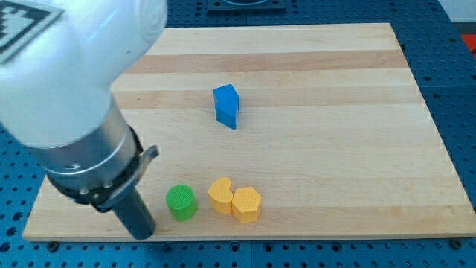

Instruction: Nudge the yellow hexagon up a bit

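— Yellow hexagon [246, 204] sits at the board's bottom edge, touching the yellow heart [220, 195]. Step?
— Approach: my tip [143, 234], gripperless, rests left of the green cylinder [181, 202]; must get beneath it

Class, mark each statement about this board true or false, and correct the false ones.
1. The yellow hexagon touches another yellow block. True.
2. My tip is pressing the yellow hexagon. False: it sits at the view's left of the green cylinder, apart from the hexagon.
3. The blue block lies above the yellow pair in the view. True.
4. The green cylinder is at the view's right of the hexagon. False: it is at its left.
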### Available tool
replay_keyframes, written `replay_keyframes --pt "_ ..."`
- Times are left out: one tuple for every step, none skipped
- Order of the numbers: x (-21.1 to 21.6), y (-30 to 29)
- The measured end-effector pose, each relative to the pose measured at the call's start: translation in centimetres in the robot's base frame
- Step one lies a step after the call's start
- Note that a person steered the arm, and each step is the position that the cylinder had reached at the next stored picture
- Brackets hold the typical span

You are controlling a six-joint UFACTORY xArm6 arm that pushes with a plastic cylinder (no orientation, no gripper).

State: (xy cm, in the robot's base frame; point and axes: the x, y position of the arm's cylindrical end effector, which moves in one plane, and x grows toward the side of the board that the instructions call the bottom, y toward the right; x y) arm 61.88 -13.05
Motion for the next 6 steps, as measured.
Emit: replay_keyframes --pt "0.0 3.5" --pt "0.0 7.6" --pt "0.0 10.5" --pt "-0.1 13.6" --pt "-0.6 15.0" --pt "-0.7 15.6"
